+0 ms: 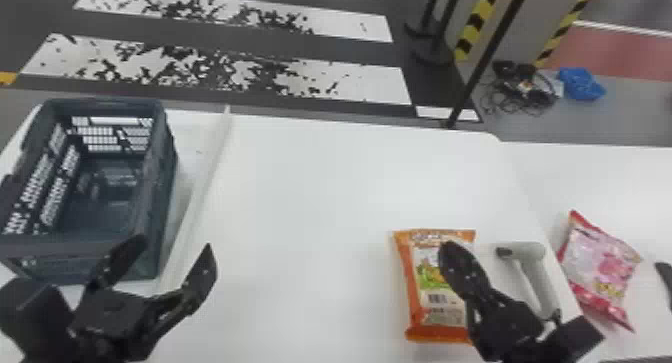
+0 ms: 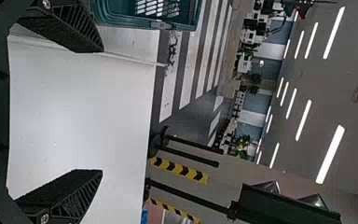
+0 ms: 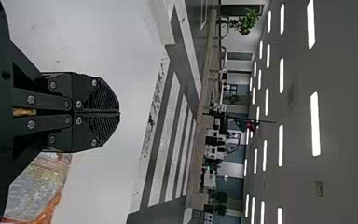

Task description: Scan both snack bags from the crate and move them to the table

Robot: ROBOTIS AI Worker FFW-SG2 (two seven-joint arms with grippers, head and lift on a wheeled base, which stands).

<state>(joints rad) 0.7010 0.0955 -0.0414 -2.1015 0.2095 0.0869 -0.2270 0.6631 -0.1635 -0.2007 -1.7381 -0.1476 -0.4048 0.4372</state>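
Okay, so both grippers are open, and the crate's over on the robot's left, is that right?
Not quite: the right gripper is shut, its two fingers meeting, as the right wrist view shows. The left gripper is open, and the crate is on the robot's left.

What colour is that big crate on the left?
The crate is a dark blue-grey; the head view shows it best.

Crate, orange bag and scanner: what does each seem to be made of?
The crate looks like rigid, dull dark plastic, judging by the regular grid openings in its walls.
The orange bag seems to be thin printed film, creased in the right wrist view.
The scanner is smooth, pale grey and rounded: probably plastic, though painted metal is possible.
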